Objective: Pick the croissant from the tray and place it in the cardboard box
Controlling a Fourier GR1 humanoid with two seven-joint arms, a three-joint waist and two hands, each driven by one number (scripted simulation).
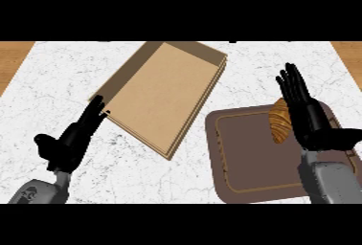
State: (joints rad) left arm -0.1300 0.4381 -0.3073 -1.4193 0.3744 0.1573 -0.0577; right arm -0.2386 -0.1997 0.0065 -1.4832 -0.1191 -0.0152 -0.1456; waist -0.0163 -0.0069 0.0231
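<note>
croissant (279, 125): 1 | tray (247, 158): 1 | cardboard box (163, 91): 1 | hands: 2 — left hand (67, 143), right hand (311, 119)

The right robot hand (309, 115) hides the croissant's (279, 122) right side.

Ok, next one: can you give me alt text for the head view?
A croissant lies on a brown tray at the right of a white marble counter, with the robot's open right hand above the tray, right beside the croissant. A shallow cardboard box sits at an angle in the middle, and the open left hand is beside its left corner.
</note>
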